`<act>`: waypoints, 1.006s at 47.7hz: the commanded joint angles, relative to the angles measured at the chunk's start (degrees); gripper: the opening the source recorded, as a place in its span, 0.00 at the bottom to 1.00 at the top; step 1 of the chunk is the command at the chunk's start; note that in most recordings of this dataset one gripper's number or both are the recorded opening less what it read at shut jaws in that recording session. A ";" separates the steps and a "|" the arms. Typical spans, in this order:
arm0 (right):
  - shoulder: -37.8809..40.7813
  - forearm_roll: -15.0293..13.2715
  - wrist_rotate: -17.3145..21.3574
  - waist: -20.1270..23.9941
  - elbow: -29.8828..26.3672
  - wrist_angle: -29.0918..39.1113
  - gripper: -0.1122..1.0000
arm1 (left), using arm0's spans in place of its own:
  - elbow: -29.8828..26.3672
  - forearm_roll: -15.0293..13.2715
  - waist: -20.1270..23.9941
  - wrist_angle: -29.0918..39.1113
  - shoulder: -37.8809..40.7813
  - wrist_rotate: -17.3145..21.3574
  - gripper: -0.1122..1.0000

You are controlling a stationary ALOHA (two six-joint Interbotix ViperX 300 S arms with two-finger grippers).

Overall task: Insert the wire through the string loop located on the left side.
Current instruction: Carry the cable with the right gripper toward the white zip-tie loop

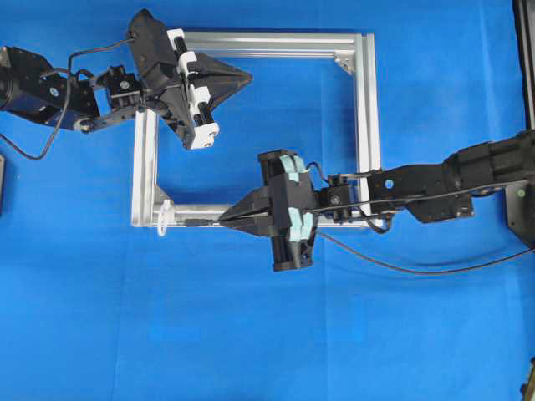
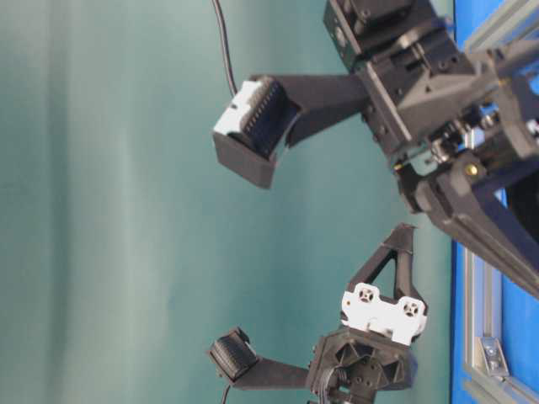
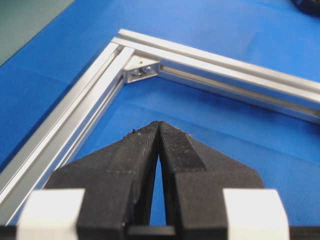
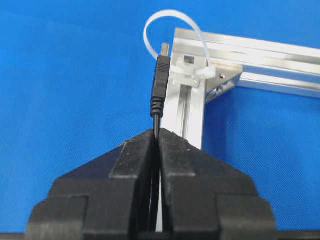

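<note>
A: Why was the right hand (image 4: 157, 134) clamped on the wire (image 4: 160, 82) just behind its plug?

B: So the tip stuck out stiff, aimed at the string loop (image 4: 172, 22) on the aluminium frame (image 4: 260, 55); it had just reached the loop's opening.

A: And the left hand (image 3: 158, 127)?

B: Closed on nothing, parked well short of the frame's far corner.

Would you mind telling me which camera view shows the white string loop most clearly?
The right wrist view: the string loop arches above the corner of the metal frame, just beyond the wire's plug. The overhead view shows only a small white blur at the frame's corner. The left wrist and table-level views do not show it.
</note>
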 commanded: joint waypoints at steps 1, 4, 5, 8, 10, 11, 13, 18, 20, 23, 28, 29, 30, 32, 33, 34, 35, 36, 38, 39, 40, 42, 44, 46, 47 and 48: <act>-0.18 -0.09 0.09 -0.53 -1.85 -0.26 0.10 | -0.62 0.18 -0.26 -0.79 -1.58 -0.09 0.10; 0.35 0.00 0.09 -0.53 -2.29 -0.26 0.10 | -0.62 0.18 -0.26 -0.79 -1.58 -0.09 0.10; 0.53 -0.09 0.09 -0.53 -2.37 -0.18 0.10 | -0.62 0.18 -0.26 -0.79 -1.58 0.00 0.10; 0.88 -0.09 0.09 -0.62 -2.72 -0.26 0.10 | -0.62 0.18 -0.26 -0.79 -1.58 0.00 0.10; 1.05 0.00 0.09 -0.53 -2.90 -0.26 0.10 | -0.62 0.18 -0.26 -0.79 -1.58 -0.09 0.10; 1.05 0.00 0.09 -0.53 -2.90 -0.26 0.10 | -0.62 0.18 -0.26 -0.79 -1.58 -0.09 0.10; 1.14 -0.09 0.09 -0.62 -2.90 -0.26 0.10 | -0.70 0.18 -0.26 -0.79 -1.58 -0.09 0.10; 1.14 0.00 0.09 -0.62 -2.99 -0.26 0.10 | -0.70 0.18 -0.26 -0.79 -1.58 0.00 0.10; 1.14 -0.09 0.09 -0.62 -2.99 -0.26 0.10 | -0.70 0.18 -0.26 -0.79 -1.58 -0.09 0.10; 1.05 -0.09 0.09 -0.62 -2.99 -0.26 0.10 | -0.70 0.18 -0.26 -0.79 -1.58 -0.09 0.10; 1.23 -0.09 0.09 -0.62 -2.99 -0.44 0.10 | -0.62 0.18 -0.26 -0.79 -1.58 -0.09 0.10; 1.32 -0.09 0.09 -0.62 -2.99 -0.44 0.10 | -0.53 0.18 -0.26 -0.79 -1.58 -0.09 0.10; 1.32 -0.09 0.09 -0.62 -2.99 -0.44 0.10 | -0.62 0.18 -0.26 -0.79 -1.58 -0.09 0.10; 1.41 0.00 0.09 -0.62 -3.08 -0.44 0.10 | -0.62 0.18 -0.26 -0.79 -1.49 -0.09 0.10; 1.49 -0.09 0.09 -0.62 -3.08 -0.44 0.10 | -0.53 0.18 -0.26 -0.79 -1.58 0.00 0.10; 1.58 0.00 0.00 -0.62 -3.16 -0.44 0.10 | -0.53 0.18 -0.26 -0.79 -1.58 -0.09 0.10; 1.58 0.00 0.09 -0.62 -3.25 -0.44 0.10 | -0.53 0.18 -0.26 -0.79 -1.58 -0.09 0.10; 1.67 -0.09 0.09 -0.62 -3.34 -0.44 0.10 | -0.62 0.18 -0.26 -0.79 -1.58 -0.09 0.10; 1.76 -0.09 0.09 -0.62 -3.52 -0.35 0.10 | -0.53 0.18 -0.26 -0.79 -1.58 -0.09 0.10; 1.85 0.00 0.09 -0.62 -3.60 -0.35 0.10 | -0.53 0.18 -0.26 -0.79 -1.58 -0.09 0.10; 1.93 -0.09 0.09 -0.62 -3.60 -0.35 0.10 | -0.53 0.18 -0.26 -0.79 -1.58 -0.09 0.10; 1.93 -0.09 0.09 -0.62 -3.69 -0.35 0.10 | -0.53 0.18 -0.26 -0.79 -1.58 -0.09 0.10; 1.93 -0.09 0.00 -0.62 -3.69 -0.35 0.10 | -0.44 0.18 -0.26 -0.79 -1.58 -0.09 0.10; 1.93 -0.09 0.00 -0.62 -3.69 -0.35 0.10 | -0.44 0.18 -0.26 -0.79 -1.58 -0.09 0.10; 1.85 -0.09 0.09 -0.62 -3.69 -0.35 0.10 | -0.44 0.18 -0.26 -0.79 -1.58 -0.09 0.10; 1.93 -0.09 0.00 -0.62 -3.69 -0.35 0.10 | -0.44 0.18 -0.26 -0.79 -1.58 -0.09 0.10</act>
